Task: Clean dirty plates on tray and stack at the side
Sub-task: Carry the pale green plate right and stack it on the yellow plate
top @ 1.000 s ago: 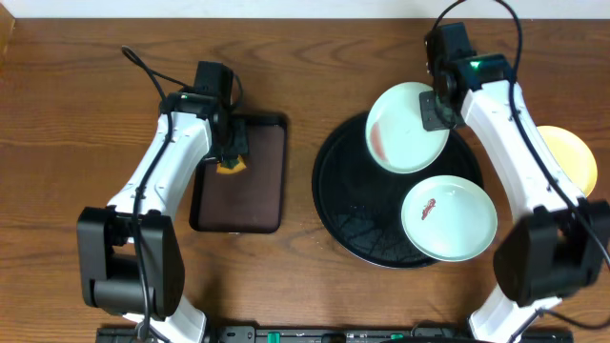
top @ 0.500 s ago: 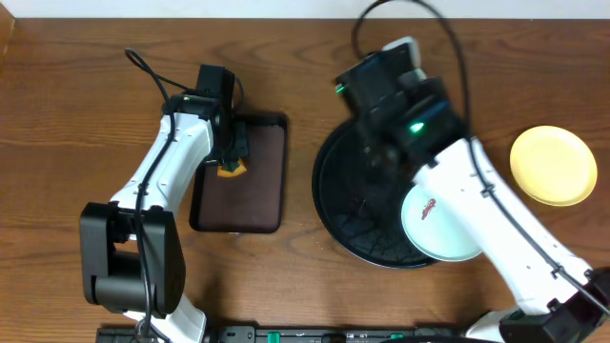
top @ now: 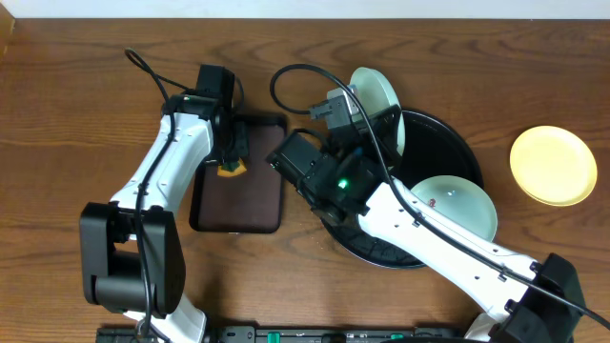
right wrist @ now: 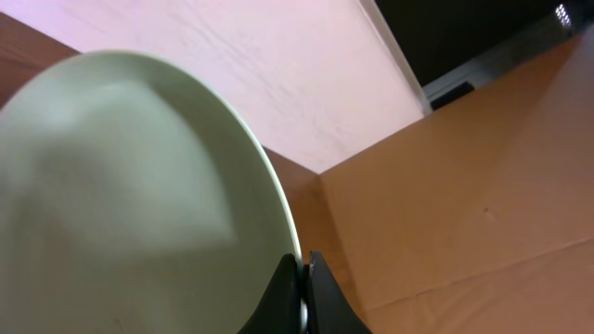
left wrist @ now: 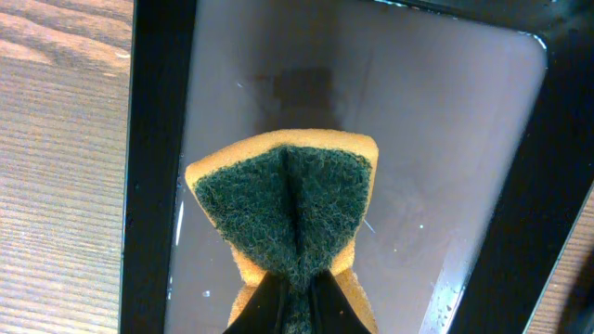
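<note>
Wooden tabletop (top: 76, 114); right pincer (right wrist: 302, 278) tight on mint plate (right wrist: 139, 186) rim over tray (top: 443, 143) edge, left pincer (left wrist: 295, 288) tight on sponge (left wrist: 283, 204).

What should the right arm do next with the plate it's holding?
Probably carry the plate left toward the sponge. The right gripper pinches its rim, holding it tilted on edge above the black tray, while the left gripper holds the sponge ready over the brown tray.

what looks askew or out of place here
One mint plate is tipped nearly on edge, pinched by its rim in the right claw over the tray's far edge. The other mint plate, lying on the tray, has a reddish smear. Nothing looks spilled or broken.
</note>
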`<state>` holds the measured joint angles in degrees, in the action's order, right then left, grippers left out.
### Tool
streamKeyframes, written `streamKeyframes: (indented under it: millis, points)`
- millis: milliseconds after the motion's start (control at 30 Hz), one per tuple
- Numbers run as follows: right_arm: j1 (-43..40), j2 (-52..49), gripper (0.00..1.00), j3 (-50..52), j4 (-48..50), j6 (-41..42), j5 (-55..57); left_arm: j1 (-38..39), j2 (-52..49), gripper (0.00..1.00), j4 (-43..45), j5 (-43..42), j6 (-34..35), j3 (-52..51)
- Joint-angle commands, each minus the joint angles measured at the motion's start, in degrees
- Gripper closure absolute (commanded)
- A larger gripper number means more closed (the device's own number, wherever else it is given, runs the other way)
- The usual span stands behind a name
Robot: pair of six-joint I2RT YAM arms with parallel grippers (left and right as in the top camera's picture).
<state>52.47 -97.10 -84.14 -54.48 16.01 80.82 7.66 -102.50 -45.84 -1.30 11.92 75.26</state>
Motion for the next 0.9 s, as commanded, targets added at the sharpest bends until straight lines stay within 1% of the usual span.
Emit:
streamKeyframes:
  millis: [0, 67, 200, 333, 433, 467, 567, 633, 700, 867]
  points:
    - [-1.9, -0.1, 0.99, 1.1, 2.4, 2.2, -5.8, 0.0, -0.6, 0.93, 0.1, 0.7, -0.7, -0.5]
    - [-4.5, -0.1, 0.99, 1.0, 3.7, 2.2, -15.2, 0.0, -0.6, 0.93, 0.1, 0.7, -0.7, -0.5]
    - [-13.5, -0.1, 0.99, 0.9, 4.8, 1.4, -38.1, 0.0, -0.6, 0.93, 0.1, 0.7, -0.7, -0.5]
    - [-26.3, 0.1, 0.99, 0.4, 4.7, -2.4, -61.5, 0.0, -0.6, 0.92, 0.1, 0.7, -0.7, -0.5]
    - [-37.5, 0.1, 0.99, -0.1, 4.4, -4.3, -78.4, 0.0, -0.6, 0.93, 0.1, 0.7, -0.7, -0.5]
    - [-45.9, 0.1, 0.99, -0.1, 4.4, -4.3, -86.6, 0.0, -0.6, 0.93, 0.1, 0.7, -0.7, -0.5]
    - [-57.9, 0.1, 0.99, -0.1, 4.5, -4.3, -93.7, 0.0, -0.6, 0.93, 0.1, 0.7, -0.7, -0.5]
    - [-65.3, 0.1, 0.99, -0.1, 4.3, -4.3, -95.6, 0.0, -0.6, 0.93, 0.1, 0.7, -0.7, -0.5]
    - [-72.6, 0.1, 0.99, -0.1, 4.0, -4.3, -95.4, 0.0, -0.6, 0.93, 0.2, 0.7, -0.7, -0.5]
    - [-87.0, 0.1, 0.99, -0.1, 2.8, -4.3, -92.8, 0.0, -0.6, 0.92, 0.5, 0.7, -0.7, -0.5]
